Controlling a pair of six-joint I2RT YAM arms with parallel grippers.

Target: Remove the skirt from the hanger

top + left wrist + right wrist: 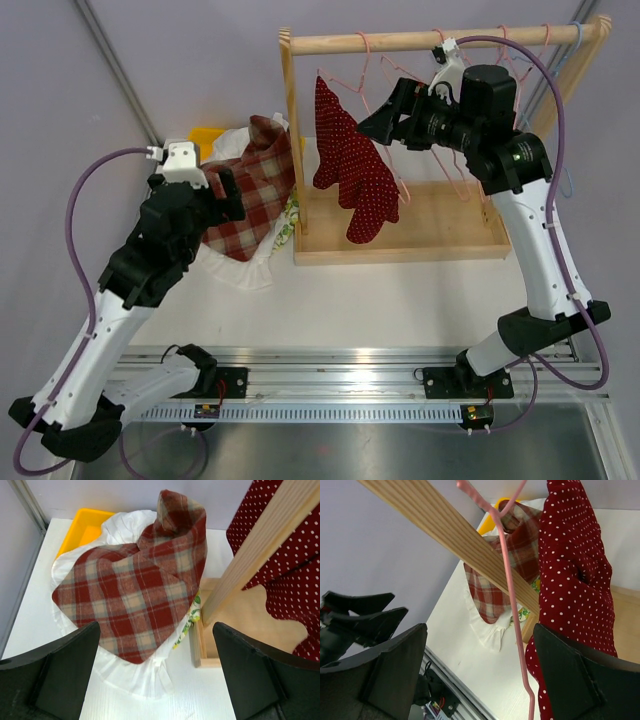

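A red skirt with white dots (352, 165) hangs from a pink wire hanger (358, 78) on the wooden rail (440, 40) of a rack. My right gripper (385, 110) is open just right of the skirt's top. In the right wrist view the hanger wire (512, 605) runs down between the open jaws of the right gripper (480, 675), with the skirt (575, 580) beside the right finger (585, 680). My left gripper (228, 195) is open and empty over a pile of clothes left of the rack; in its own view the left gripper (157, 680) grips nothing, and the skirt (295, 565) shows at far right.
A red plaid garment (255, 190) lies on white cloth (135, 672) over a yellow bin (85, 527). The rack's upright post (250, 565) and wooden base (440, 225) stand between the arms. Several bare hangers (520, 60) hang at the rail's right end.
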